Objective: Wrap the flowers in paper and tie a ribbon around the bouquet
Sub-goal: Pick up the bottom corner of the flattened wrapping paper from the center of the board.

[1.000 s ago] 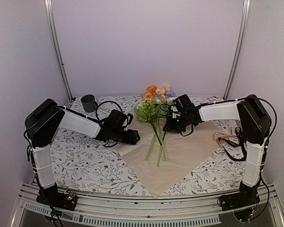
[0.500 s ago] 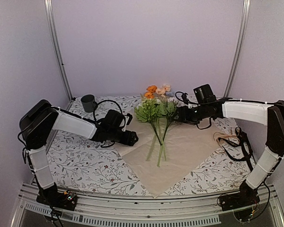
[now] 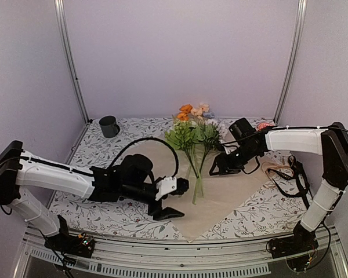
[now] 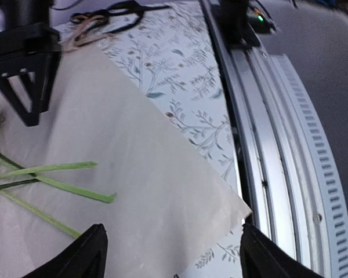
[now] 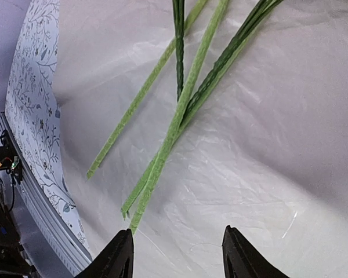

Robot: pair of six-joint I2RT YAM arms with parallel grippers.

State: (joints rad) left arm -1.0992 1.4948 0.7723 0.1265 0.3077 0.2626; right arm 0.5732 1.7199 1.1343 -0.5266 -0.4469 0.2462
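- Arms: two, one gripper on each — left gripper (image 3: 178, 198), right gripper (image 3: 217, 169).
- Fingers: two per gripper, four in all.
- Paper (image 3: 232, 179): one sheet.
- Flowers (image 3: 191, 130): one bunch, with two green leaf clumps; the blooms are too small and crowded to count.
- Stems (image 5: 180, 110): four can be told apart in the right wrist view — overlap may hide more.
- Ribbon (image 3: 284, 185): one black band.
- Tan cord (image 3: 274, 168): one.
- Mug (image 3: 109, 126): one.
- Table cover (image 3: 98, 211): one, floral print.
- Frame posts: two, left post (image 3: 69, 58) and right post (image 3: 290, 58).
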